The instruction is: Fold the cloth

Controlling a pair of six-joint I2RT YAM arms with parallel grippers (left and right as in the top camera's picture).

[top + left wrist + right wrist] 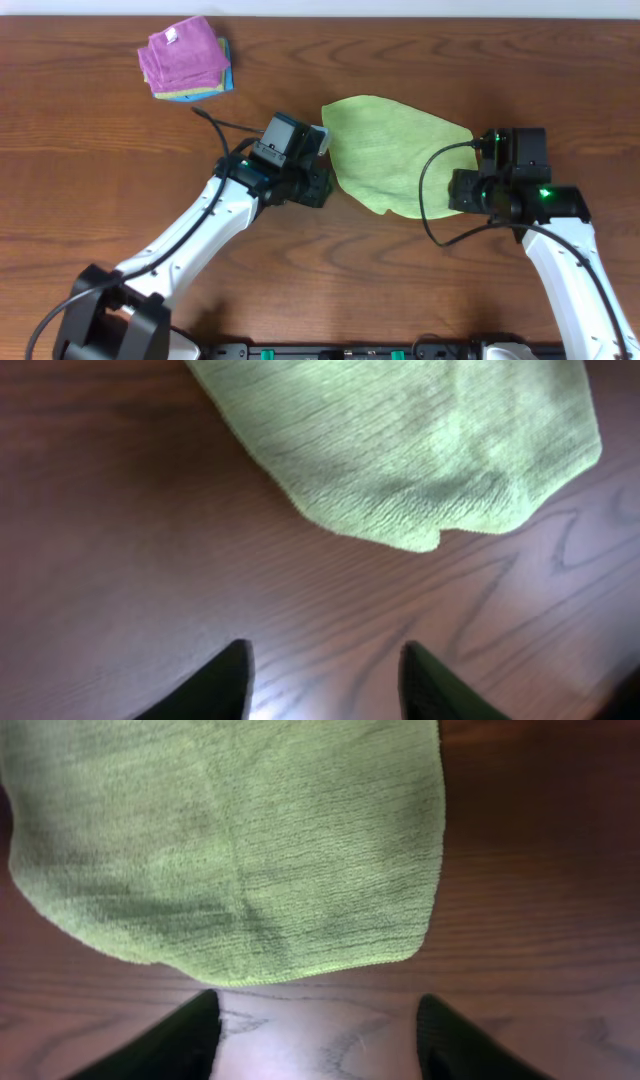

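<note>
A: Start at the fingers. Is either arm holding anything?

B: No. The left gripper [325,660] has its fingers spread with only bare table [120,560] between them. The right gripper [318,1012] is the same: fingers apart and nothing grasped.

A: And where is the cloth?

B: The cloth [395,155] lies flat on the table between the two arms. In the left wrist view a rounded corner sits toward 1 o'clock from the fingertips, clear of them. In the right wrist view its near edge is at 12 o'clock, just ahead of the fingertips, with a strip of wood between. From overhead, the left gripper is at the cloth's 9 o'clock and the right one at about 4 o'clock.

A: So is it folded?

B: Not yet, I'd judge. From above the outline is a lopsided leaf running from 11 o'clock to 4 o'clock, not a square. The corner in the left wrist view has a small notch, but no second layer shows there. That suggests no fold is in yet, only a rumpled edge.

A: What is left?

B: Probably squaring the edges and folding it. I can't tell how many folds count as finished. The purple cloth [180,50] sits on its pile at the table's 10 o'clock, well apart and not involved.
</note>
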